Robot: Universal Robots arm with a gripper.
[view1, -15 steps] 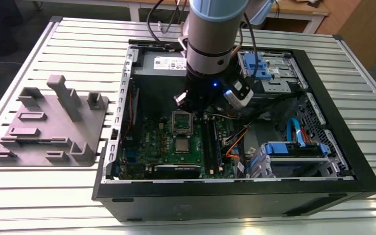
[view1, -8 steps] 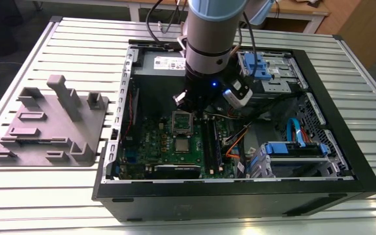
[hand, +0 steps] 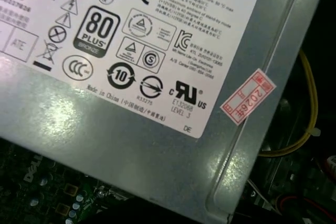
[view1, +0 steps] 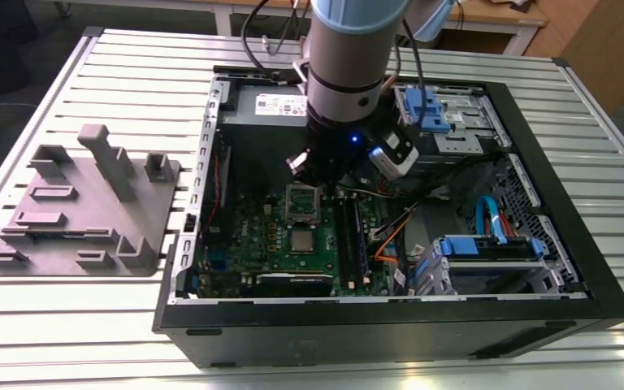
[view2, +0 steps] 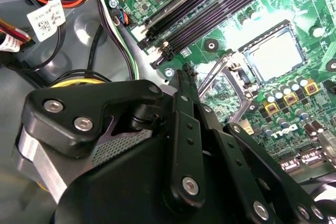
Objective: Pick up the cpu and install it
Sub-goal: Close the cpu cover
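The cpu (view1: pixel 303 240), a small silvery-grey square, lies flat on the green motherboard (view1: pixel 263 227) inside the open computer case. It sits just on the near side of the dark square socket frame (view1: pixel 303 201). My gripper (view1: pixel 309 172) hangs low over the board at the socket's far edge, apart from the cpu. In the second wrist view the black gripper (view2: pixel 186 74) points at the board beside the socket (view2: pixel 274 53), whose inside looks pale and whose thin metal lever (view2: pixel 212 77) stands raised.
The power supply (view1: pixel 269 106) (hand: pixel 131 77) sits just behind the gripper. Memory slots (view2: pixel 220 14), loose cables (view1: pixel 399 227) and blue drive cages (view1: pixel 486 252) crowd the exterior view's right. A grey fixture block (view1: pixel 79 207) lies outside the case on the slatted table.
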